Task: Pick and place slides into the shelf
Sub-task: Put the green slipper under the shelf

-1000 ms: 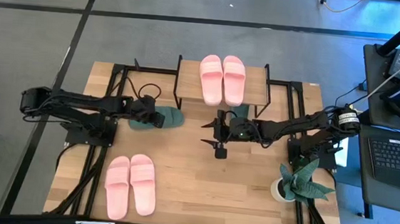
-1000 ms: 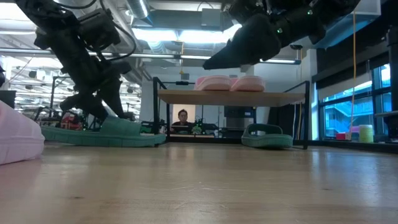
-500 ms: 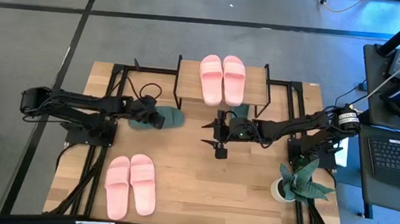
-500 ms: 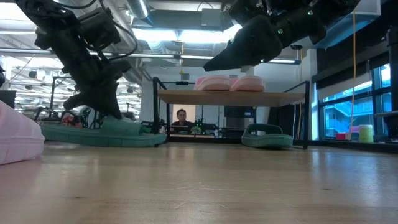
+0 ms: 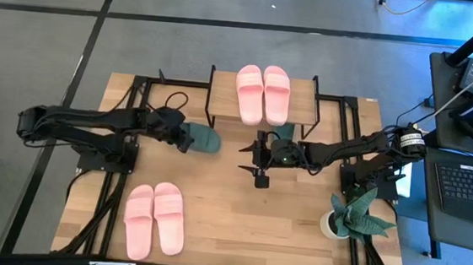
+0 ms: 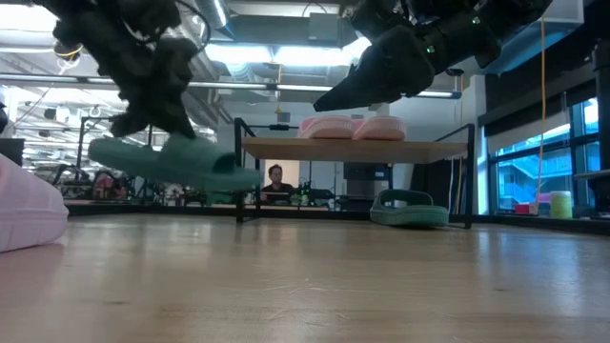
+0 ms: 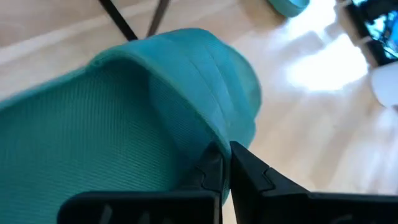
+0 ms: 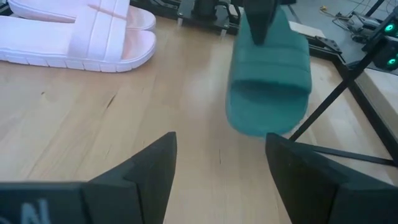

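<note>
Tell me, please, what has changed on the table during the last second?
The left gripper, shut on a green slide, has lifted it off the table. The right gripper, open, and the other slides have not moved.

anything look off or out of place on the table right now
Nothing looks damaged or spilled. The only thing off the table is one green slide, held in the air, slightly tilted, by the left claw. The other green slide lies under the shelf. The right claw hangs open and empty.
</note>
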Tool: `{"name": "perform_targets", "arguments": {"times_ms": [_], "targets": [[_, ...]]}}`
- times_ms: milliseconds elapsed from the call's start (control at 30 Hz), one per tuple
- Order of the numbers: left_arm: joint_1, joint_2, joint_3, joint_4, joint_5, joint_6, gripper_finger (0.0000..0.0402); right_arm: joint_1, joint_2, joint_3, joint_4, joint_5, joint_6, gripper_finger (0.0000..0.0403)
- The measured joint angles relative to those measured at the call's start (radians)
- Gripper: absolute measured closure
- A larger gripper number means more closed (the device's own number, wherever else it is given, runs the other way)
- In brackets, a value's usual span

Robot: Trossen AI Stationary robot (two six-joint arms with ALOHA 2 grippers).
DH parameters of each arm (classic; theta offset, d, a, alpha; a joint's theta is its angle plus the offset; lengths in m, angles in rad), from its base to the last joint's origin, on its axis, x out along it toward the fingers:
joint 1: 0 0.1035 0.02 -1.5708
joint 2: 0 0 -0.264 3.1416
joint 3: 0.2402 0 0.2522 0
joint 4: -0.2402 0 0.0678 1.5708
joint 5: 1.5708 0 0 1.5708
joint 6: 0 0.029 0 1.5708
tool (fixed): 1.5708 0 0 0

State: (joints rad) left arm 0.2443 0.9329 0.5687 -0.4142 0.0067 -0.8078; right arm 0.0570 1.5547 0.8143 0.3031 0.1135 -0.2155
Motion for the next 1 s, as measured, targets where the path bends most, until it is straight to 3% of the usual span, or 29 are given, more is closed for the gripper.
{"name": "perform_targets", "arguments": {"times_ms": [167, 400, 733, 1000], "targets": [[-0.034, -0.021, 0.056, -0.080, 0.036, -0.050, 0.0399, 0.000, 0.000, 0.000, -0.003, 0.000, 0.001, 0.0157], [-0.137, -0.019, 0.083, -0.060, 0.085, -0.171, 0.0399, 0.000, 0.000, 0.000, -0.003, 0.000, -0.001, 0.0157], [-0.365, 0.053, 0.085, 0.404, -0.122, -0.082, 0.0399, 0.002, 0.000, 0.000, -0.067, 0.000, -0.006, 0.0157], [-0.444, 0.229, 0.085, 0.537, -0.255, -0.079, 0.0399, 0.029, 0.000, 0.000, -0.112, 0.016, -0.016, 0.0157]]}}
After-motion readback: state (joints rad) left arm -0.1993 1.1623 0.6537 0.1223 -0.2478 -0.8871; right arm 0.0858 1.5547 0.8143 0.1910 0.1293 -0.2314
